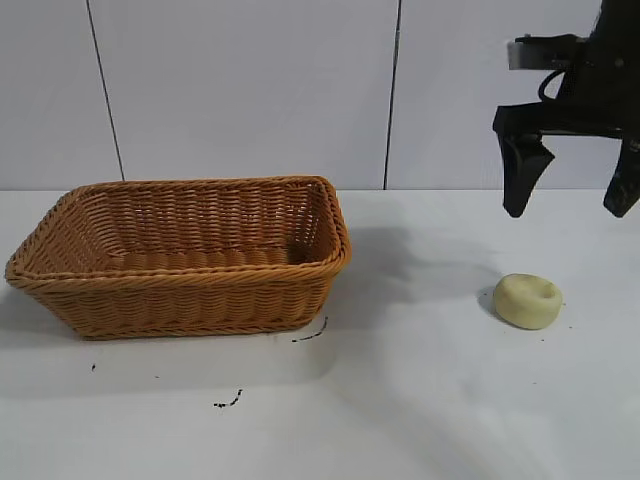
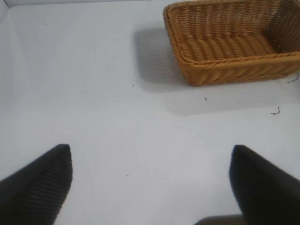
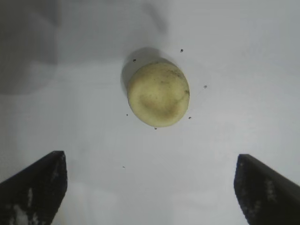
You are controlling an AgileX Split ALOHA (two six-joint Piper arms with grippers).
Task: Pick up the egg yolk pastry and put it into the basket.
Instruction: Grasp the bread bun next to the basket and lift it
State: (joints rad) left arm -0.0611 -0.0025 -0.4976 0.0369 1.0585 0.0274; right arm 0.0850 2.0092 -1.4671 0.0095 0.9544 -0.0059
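Observation:
The egg yolk pastry [image 1: 528, 300], a small pale yellow puck with a dimpled top, lies on the white table at the right. It also shows in the right wrist view [image 3: 158, 94]. My right gripper [image 1: 568, 205] hangs open and empty in the air above the pastry, a little behind it; its open fingers [image 3: 35, 187] frame bare table. The basket [image 1: 180, 300], orange-brown wicker with a braided rim, stands empty at the left, and shows in the left wrist view [image 2: 234, 70]. My left gripper [image 2: 151, 154] is open and empty over bare table, away from the basket, out of the exterior view.
The white table [image 1: 420, 400] carries a few small dark specks [image 1: 228, 403] in front of the basket. A white panelled wall [image 1: 250, 90] stands behind.

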